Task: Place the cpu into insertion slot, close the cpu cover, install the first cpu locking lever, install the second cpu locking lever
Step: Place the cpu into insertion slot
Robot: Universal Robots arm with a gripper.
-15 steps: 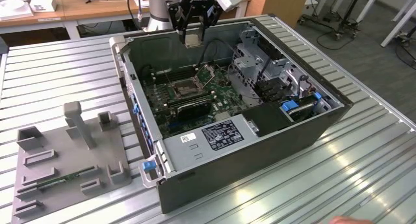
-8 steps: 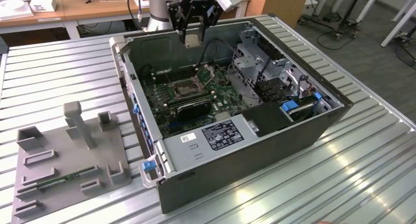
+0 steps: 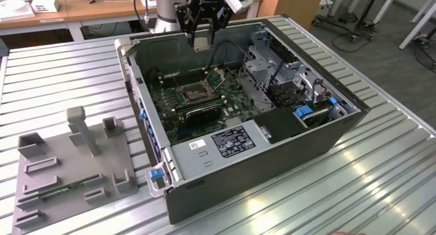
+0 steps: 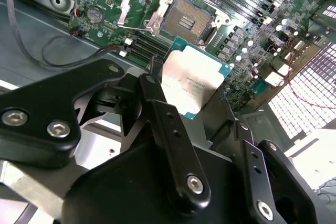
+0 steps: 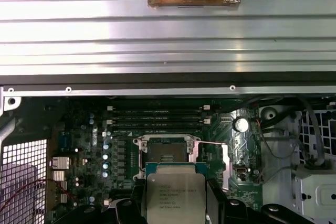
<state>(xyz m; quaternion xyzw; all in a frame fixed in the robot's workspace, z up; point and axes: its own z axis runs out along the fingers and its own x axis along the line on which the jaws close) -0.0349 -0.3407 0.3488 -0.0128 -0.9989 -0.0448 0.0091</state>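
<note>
My gripper [image 3: 202,40] hangs above the inside of the open computer case, shut on the cpu [image 3: 201,44]. In both wrist views the cpu [image 4: 192,83] [image 5: 176,195] shows its pale metal top and green edge, pinched between the two black fingers [image 4: 157,109]. The insertion slot [image 4: 188,20] [image 5: 165,156] [image 3: 196,94] lies bare on the motherboard below, its dark pin grid uncovered. The cpu cover [image 4: 160,17] stands swung open beside the slot. A thin locking lever [image 5: 211,143] is raised next to it.
Long memory slots [image 5: 155,119] run beside the socket. A black heatsink [image 3: 201,114], a metal drive cage [image 3: 269,66] and loose cables [image 4: 31,30] crowd the case interior. A grey fixture plate [image 3: 68,163] lies on the slatted metal table at the exterior view's left.
</note>
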